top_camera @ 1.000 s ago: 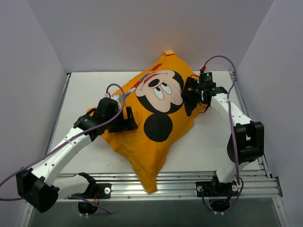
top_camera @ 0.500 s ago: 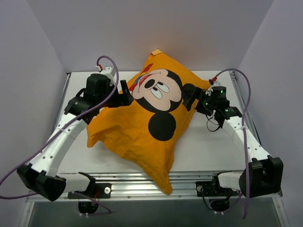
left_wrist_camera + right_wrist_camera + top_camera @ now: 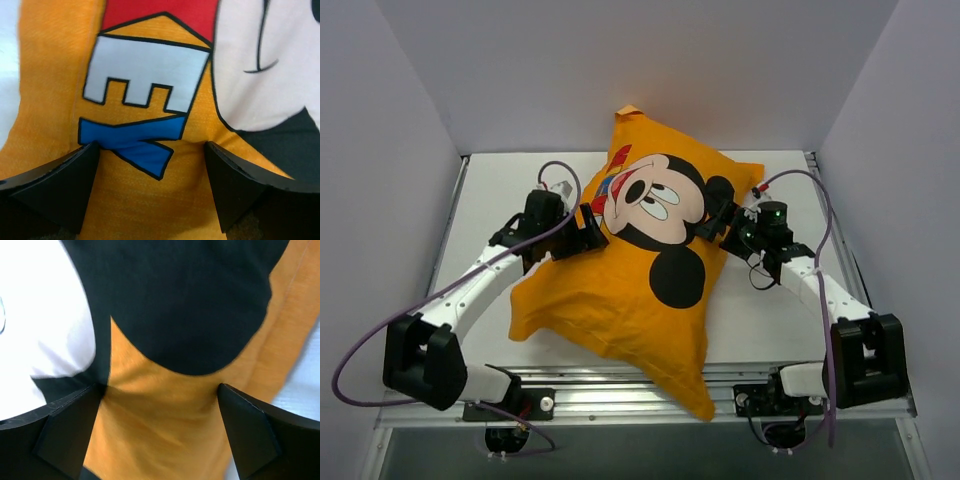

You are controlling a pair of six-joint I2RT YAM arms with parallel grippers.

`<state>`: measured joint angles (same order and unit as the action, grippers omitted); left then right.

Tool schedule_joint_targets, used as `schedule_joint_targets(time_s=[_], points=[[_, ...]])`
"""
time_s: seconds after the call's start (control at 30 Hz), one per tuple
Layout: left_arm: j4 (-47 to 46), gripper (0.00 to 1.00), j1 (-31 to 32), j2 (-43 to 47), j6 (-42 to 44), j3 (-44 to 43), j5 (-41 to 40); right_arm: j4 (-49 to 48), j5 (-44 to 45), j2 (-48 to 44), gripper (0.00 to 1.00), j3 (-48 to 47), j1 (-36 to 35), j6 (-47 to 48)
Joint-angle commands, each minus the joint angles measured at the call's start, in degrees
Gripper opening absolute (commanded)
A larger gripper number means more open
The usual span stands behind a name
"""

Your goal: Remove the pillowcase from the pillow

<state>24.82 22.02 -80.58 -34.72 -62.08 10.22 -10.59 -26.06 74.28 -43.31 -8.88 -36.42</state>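
The orange-yellow pillowcase [image 3: 620, 295] lies stuffed on the table, Mickey face up, with one corner pointing at the back wall. The white pillow is hidden inside it. My left gripper [image 3: 590, 232] is at the case's left side beside the coloured letters. In the left wrist view [image 3: 151, 165] its jaws stand wide apart, pressed onto orange fabric [image 3: 150, 205]. My right gripper [image 3: 718, 224] is at the case's right side by Mickey's black ear. In the right wrist view [image 3: 160, 405] its jaws stand wide apart over orange fabric [image 3: 150, 435].
The white table [image 3: 490, 190] is boxed in by grey walls at the left, back and right. A metal rail [image 3: 570, 385] runs along the near edge. The case's near corner [image 3: 695, 405] hangs over that rail.
The stuffed case has shifted: its far corner moved left and its near corner swung right. My left gripper stayed at the case's left side. My right gripper stayed by the ear.
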Motion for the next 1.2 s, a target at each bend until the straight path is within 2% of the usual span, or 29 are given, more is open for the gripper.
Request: schedule_joint_targets(time_s=[0.0, 0.07, 0.17, 0.27, 0.57, 0.77, 0.87, 0.93, 1.13, 1.17], points=[[4.71, 0.94, 10.39, 5.68, -5.96, 9.32, 6.75, -4.62, -2.85, 6.11, 0.97, -3.7, -1.57, 1.09], [6.37, 0.94, 13.65, 10.07, -8.86, 11.62, 5.7, -4.96, -2.94, 8.5, 0.97, -5.29, -4.29, 1.71], [10.68, 0.94, 13.4, 15.96, -10.02, 13.48, 1.66, -4.01, -2.68, 11.15, 0.96, -8.63, -7.27, 2.76], [13.23, 0.94, 12.96, 19.75, -9.31, 11.55, -3.88, -0.24, -1.19, 10.89, 0.96, -11.53, -7.38, 4.78], [18.25, 0.94, 12.61, 16.24, -7.12, -2.41, -9.51, 16.37, -1.88, 5.88, 1.0, -19.69, 0.53, 14.8], [13.33, 0.94, 12.08, 14.4, -5.8, -6.12, -14.69, 15.96, -8.1, 11.93, 1.0, -23.84, 2.03, 14.37], [10.26, 0.94, 11.03, 11.76, -5.44, -3.58, -15.23, 10.6, -11.1, 16.24, 1.0, -22.88, 1.94, 10.95], [7.1, 0.94, 10.15, 10.0, -6.14, 0.98, -13.3, 5.0, -14.88, 19.14, 1.0, -21.65, 1.24, 8.67], [-5.82, 0.94, 8.39, 6.93, -10.98, 17.14, -7.94, -1.0, -20.95, 27.49, 1.0, -21.12, -4.03, 8.56], [-7.14, 0.94, 8.39, 6.23, -11.24, 18.48, -7.41, -1.79, -22.26, 29.5, 0.96, -21.2, -5.86, 8.48]])
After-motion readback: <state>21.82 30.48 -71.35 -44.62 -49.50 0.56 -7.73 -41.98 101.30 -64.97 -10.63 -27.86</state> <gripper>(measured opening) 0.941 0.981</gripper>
